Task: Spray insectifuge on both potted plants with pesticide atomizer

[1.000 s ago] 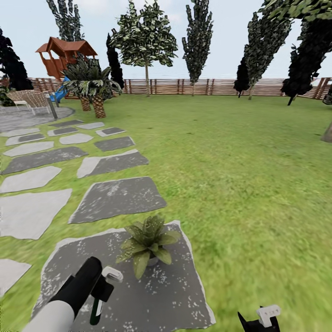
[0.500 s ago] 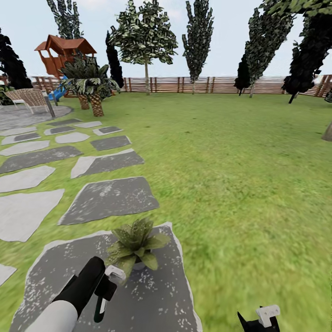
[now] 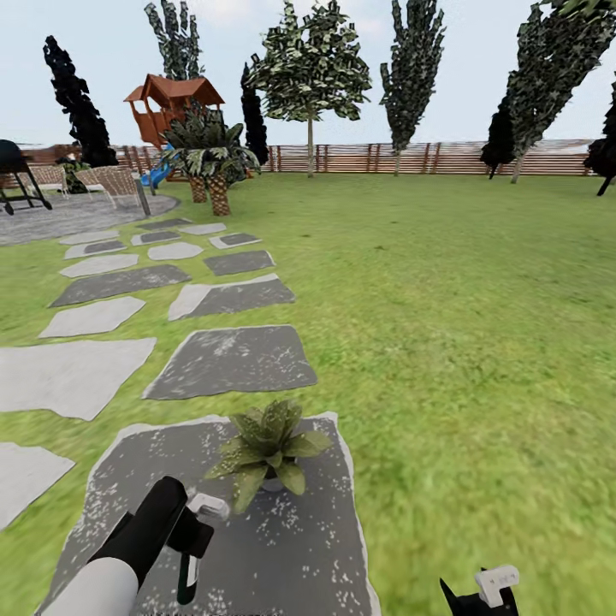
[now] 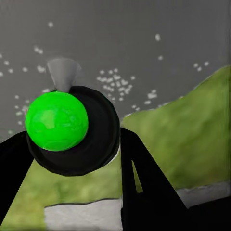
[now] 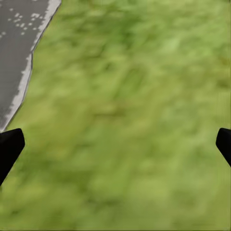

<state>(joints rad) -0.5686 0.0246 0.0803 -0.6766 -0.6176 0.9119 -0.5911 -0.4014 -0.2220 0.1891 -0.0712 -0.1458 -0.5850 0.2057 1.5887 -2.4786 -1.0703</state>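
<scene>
One potted plant [image 3: 269,447], a low rosette of pointed green leaves in a tiny grey pot, stands on the nearest dark stepping stone [image 3: 299,547]. My left gripper [image 3: 193,552] hangs just short of it and to its left, shut on the pesticide atomizer [image 3: 186,583], whose dark green body points down at the stone. In the left wrist view the atomizer [image 4: 57,121] shows end-on between black fingers [image 4: 144,178], its grey nozzle [image 4: 63,73] over the stone. My right gripper [image 3: 484,595] is low at the right, open over grass, its fingertips [image 5: 9,147] wide apart. The other potted plant is out of view.
A path of grey stepping stones [image 3: 229,361] runs back left toward a paved patio with chairs [image 3: 115,182] and a black grill [image 3: 17,171]. Palms [image 3: 210,158], a playhouse [image 3: 171,107] and tall trees stand before the slat fence [image 3: 411,159]. Open lawn [image 3: 462,342] lies to the right.
The whole view has swung left, bringing the grill and more of the patio into sight. Both arms keep their places in the picture, and the atomizer stays in the left gripper near the plant.
</scene>
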